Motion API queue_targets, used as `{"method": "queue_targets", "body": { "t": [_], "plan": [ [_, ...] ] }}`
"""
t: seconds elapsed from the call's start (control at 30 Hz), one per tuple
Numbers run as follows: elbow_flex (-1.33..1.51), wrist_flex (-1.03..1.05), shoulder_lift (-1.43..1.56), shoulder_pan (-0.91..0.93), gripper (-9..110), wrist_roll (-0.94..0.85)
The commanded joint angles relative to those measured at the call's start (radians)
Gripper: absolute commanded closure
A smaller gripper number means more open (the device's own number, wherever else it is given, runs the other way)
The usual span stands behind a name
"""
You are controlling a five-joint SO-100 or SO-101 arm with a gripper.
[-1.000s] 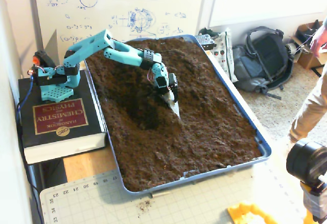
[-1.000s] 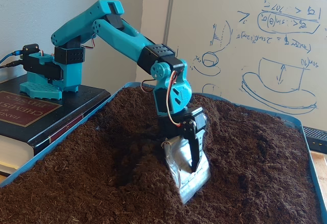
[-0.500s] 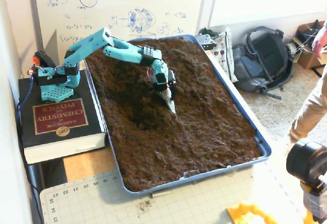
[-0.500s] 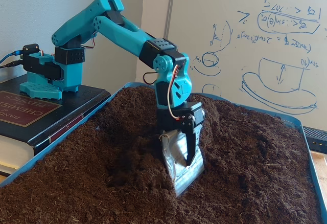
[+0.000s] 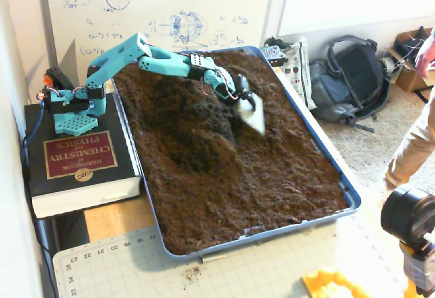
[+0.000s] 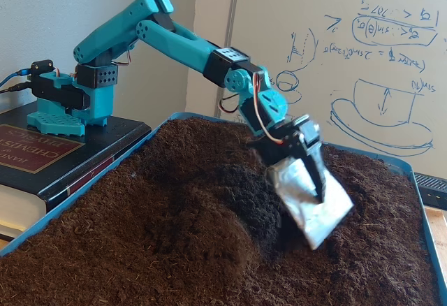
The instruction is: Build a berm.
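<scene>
Fingers (image 6: pixel 316 172) are seen clamped on a silvery scoop blade (image 6: pixel 312 205), lifted and tilted above the soil. The berm (image 5: pixel 221 118) is heaped mid-tray in the blue tray (image 5: pixel 350 192), just beside the blade.

A thick dark handbook (image 5: pixel 78 165) with a maroon cover label lay on the worktop (image 5: pixel 112 220) left of the blue tray (image 5: pixel 350 196) in a fixed view. A whiteboard (image 6: pixel 349 54) with blue sketches stood behind. A whitish cutting mat (image 5: pixel 224 271) lay in front, and a grey backpack (image 5: pixel 350 80) sat on the floor.
</scene>
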Motion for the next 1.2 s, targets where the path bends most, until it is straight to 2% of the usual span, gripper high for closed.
{"method": "queue_targets", "body": {
  "t": [0.0,0.6,1.07,1.17],
  "plan": [
    [-0.078,-0.183,0.146,-0.018,101,0.026],
    [-0.067,-0.575,-0.14,-0.087,101,0.006],
    [-0.049,-0.584,-0.311,-0.156,101,-0.086],
    [-0.049,-0.509,-0.307,-0.176,101,-0.086]
  ]
}}
